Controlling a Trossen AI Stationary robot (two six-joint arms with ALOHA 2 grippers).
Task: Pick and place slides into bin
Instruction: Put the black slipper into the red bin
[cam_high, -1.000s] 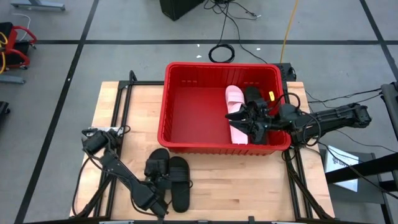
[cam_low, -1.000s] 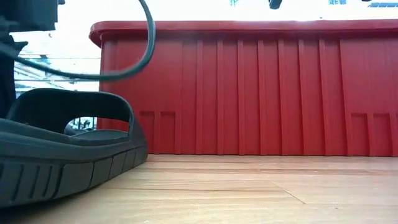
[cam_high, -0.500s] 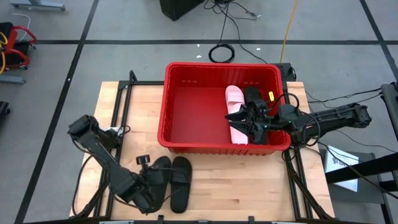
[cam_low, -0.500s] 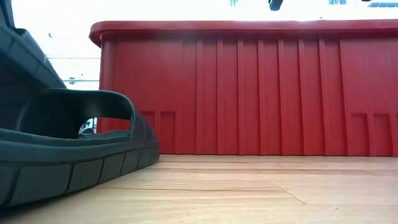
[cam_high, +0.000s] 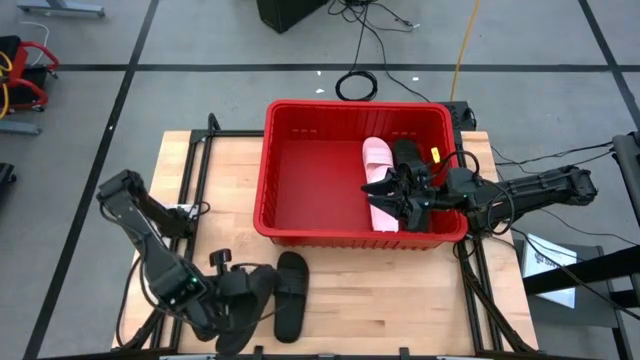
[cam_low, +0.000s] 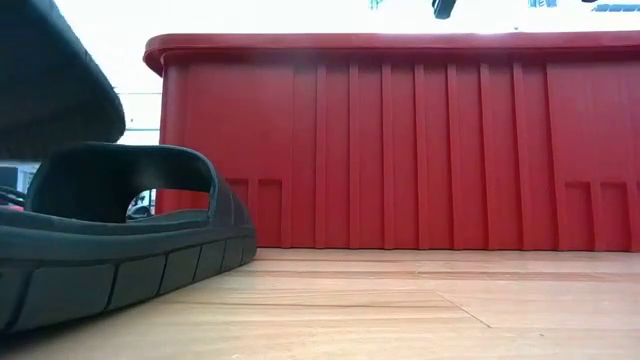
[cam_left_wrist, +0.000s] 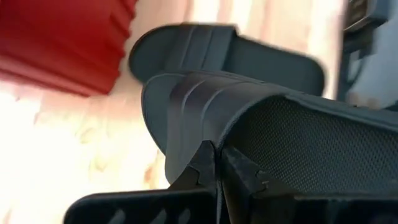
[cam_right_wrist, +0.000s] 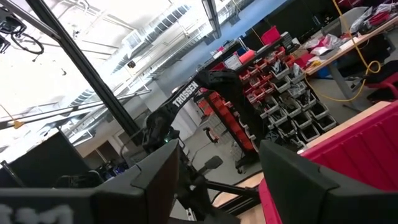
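My left gripper (cam_high: 228, 298) hangs over the table's near left part, shut on a black slide (cam_high: 256, 288). A second black slide (cam_high: 291, 305) lies flat on its sole just to the right of it. The low view shows that slide (cam_low: 120, 250) with the lifted one's sole (cam_low: 50, 85) above it. The red bin (cam_high: 300, 215) stands on the far half of the table. In it lie a pale pink slide (cam_high: 377, 165) and a black slide (cam_high: 405, 152). My right gripper (cam_high: 398, 195) hovers open over the bin's right part, its fingers (cam_right_wrist: 158, 180) about half apart. My left gripper pinches the edge of the black slide's strap (cam_left_wrist: 214, 138) between its two fingers. They come slanting down from above. The slide hangs tilted below them, clear of the table, its ribbed strap top (cam_left_wrist: 186, 99) facing the wrist camera.
The bin's tall ribbed wall (cam_low: 400, 150) rises just beyond the lying slide. Bare wood (cam_high: 200, 180) lies left of the bin and to the right of the lying slide (cam_high: 400, 300). Cables run along the table's left and right edges.
My left gripper has gone up and a little toward the table's left edge, tipping steeply downward, with the black slide in its hold. The slide has come off the table and tilted. The other black slide stays flat on the wood.
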